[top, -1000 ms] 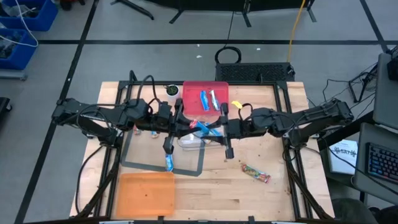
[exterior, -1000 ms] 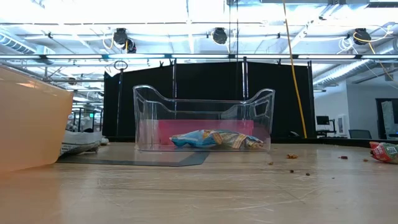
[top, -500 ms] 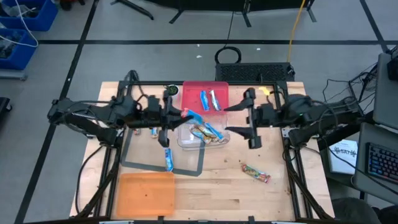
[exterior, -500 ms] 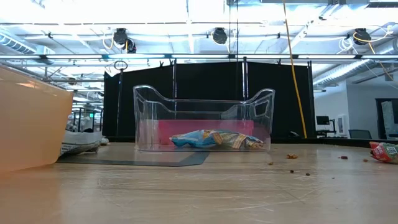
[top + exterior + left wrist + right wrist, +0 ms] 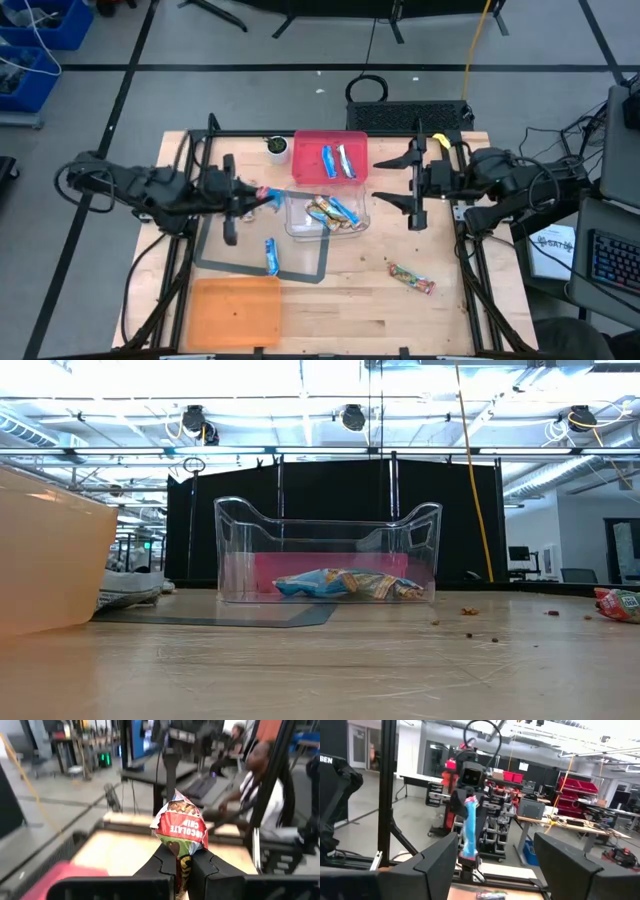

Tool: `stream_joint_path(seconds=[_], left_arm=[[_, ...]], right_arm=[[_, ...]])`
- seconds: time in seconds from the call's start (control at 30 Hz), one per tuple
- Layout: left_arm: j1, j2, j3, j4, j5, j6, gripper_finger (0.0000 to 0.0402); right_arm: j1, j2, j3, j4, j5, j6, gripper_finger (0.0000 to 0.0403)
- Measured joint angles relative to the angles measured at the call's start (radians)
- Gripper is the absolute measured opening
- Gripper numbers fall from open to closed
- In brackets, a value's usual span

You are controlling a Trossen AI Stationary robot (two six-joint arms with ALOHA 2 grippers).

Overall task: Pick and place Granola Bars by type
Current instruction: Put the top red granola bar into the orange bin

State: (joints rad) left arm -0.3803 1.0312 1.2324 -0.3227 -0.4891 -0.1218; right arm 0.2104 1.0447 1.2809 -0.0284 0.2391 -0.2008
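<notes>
- Two shiny blue and white foil bars (image 5: 336, 160) are lying in the red flat tray (image 5: 306, 172), their long axes pointing away from the clear plastic bin (image 5: 296, 227).
- Several bars are lying in the clear plastic bin, just beside the tray.
- Several bars are waiting on the wooden counter (image 5: 380, 310), so sorting seems about half done.
- The left gripper (image 5: 181, 865), beside the bin, is holding a chocolate-chip bar (image 5: 180, 832) in closed fingers, end up.
- The right gripper (image 5: 412, 187), on the bin's other side, is standing wide open and empty.
</notes>
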Motion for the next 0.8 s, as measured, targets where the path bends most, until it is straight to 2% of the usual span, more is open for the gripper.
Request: stream_joint_path(seconds=[0.13,0.23,0.37,0.63,0.8], left_arm=[[-0.074,-0.007,0.000,-0.098,-0.078,-0.080,0.0014],[-0.122,-0.006,0.000,-0.146,-0.127,-0.138,0.0014],[-0.177,-0.003,0.000,-0.211,-0.179,-0.266,0.0014],[-0.289,-0.004,0.000,-0.427,-0.241,-0.680,0.0014],[-0.361,-0.004,0.000,-0.552,-0.238,-0.974,0.0014]], right_arm=[[0.000,0.000,0.000,-0.008,0.002,0.002,0.0254],[0.000,0.000,0.000,-0.009,0.045,-0.002,0.0254],[-0.008,0.000,0.000,-0.015,0.055,-0.002,0.0254],[-0.008,0.000,0.000,-0.025,0.055,-0.002,0.0254],[-0.008,0.000,0.000,-0.031,0.054,-0.002,0.0254]])
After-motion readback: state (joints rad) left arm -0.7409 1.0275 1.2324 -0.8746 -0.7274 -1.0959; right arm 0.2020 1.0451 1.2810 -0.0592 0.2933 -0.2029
